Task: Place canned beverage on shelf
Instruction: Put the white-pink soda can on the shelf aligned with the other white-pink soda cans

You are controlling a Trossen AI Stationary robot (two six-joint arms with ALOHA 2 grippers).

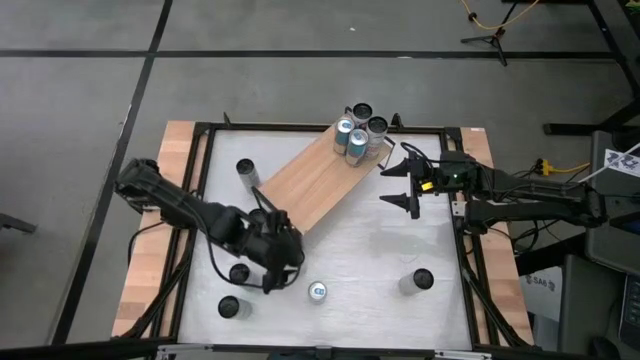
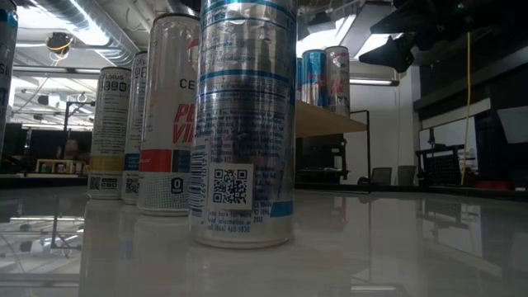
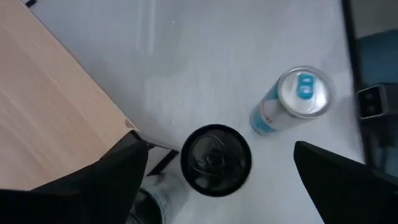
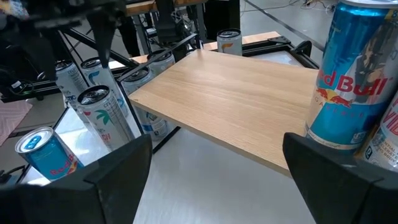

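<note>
The shelf point(image 1: 318, 178), a light-brown board, lies slanted across the table's far half. Several cans point(image 1: 358, 128) stand on its far right end, among them a blue one point(image 4: 348, 81). My left gripper point(image 1: 274, 272) hangs open over the table near the shelf's near left end. A black-topped can point(image 3: 216, 160) stands on the table below the gap between its fingers, untouched. A blue can with a silver top point(image 3: 292, 102) stands to its right. My right gripper point(image 1: 392, 185) waits open beside the shelf's right end, with nothing between its fingers.
More cans stand upright on the white table: one at the far left point(image 1: 246, 170), two at the near left point(image 1: 228, 307), one at the near right point(image 1: 422, 280). A black frame point(image 1: 205, 160) and wooden side strips border the table. Open tabletop lies at the middle right.
</note>
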